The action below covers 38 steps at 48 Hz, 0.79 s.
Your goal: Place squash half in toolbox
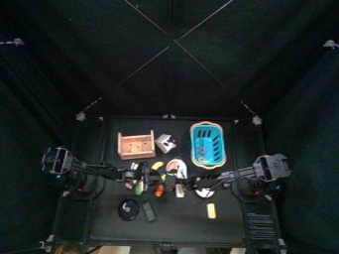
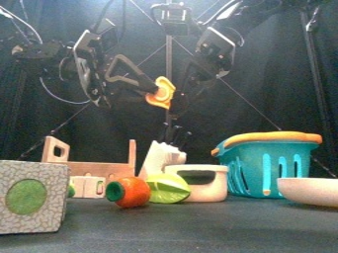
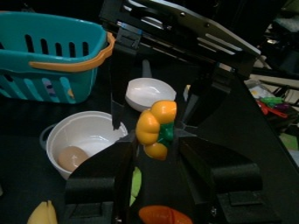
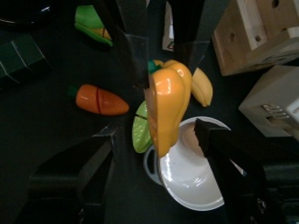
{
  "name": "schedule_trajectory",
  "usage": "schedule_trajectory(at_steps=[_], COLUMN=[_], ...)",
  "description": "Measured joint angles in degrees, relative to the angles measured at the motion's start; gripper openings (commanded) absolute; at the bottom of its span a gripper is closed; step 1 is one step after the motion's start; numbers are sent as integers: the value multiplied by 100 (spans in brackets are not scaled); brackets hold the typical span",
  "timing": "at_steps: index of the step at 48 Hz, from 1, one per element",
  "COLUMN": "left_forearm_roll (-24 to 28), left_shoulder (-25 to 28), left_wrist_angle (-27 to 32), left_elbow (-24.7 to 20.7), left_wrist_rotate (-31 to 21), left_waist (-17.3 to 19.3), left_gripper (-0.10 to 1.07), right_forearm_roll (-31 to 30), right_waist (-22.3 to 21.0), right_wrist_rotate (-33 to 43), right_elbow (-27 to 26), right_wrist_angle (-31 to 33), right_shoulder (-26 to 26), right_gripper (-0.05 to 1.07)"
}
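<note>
Black curtains ring my small table (image 2: pixel 199 222). Above the toolbox (image 1: pixel 134 146) and slightly toward the turquoise basket (image 2: pixel 268 158), my left gripper (image 4: pixel 163 105) pinches the yellow squash half (image 2: pixel 160 92) in mid-air. My right gripper (image 3: pixel 158 153) has its 2 jaws spread wide on either side of it.
</note>
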Motion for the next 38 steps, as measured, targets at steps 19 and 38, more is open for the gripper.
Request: schedule_trajectory(at_steps=[19,38], left_forearm_roll=[-896,-1758], left_shoulder=[-747,-1389], left_wrist_angle=[0,220], left_elbow=[545,853], left_wrist_rotate=[-35,-35], left_waist=[176,896], left_gripper=[73,73], right_forearm_roll=[255,-141], right_waist=[-369,-536], right_wrist_rotate=[0,-62], right_elbow=[1011,1336], right_wrist_angle=[-1696,-2619], right_shoulder=[-712,-756], right_gripper=[97,97])
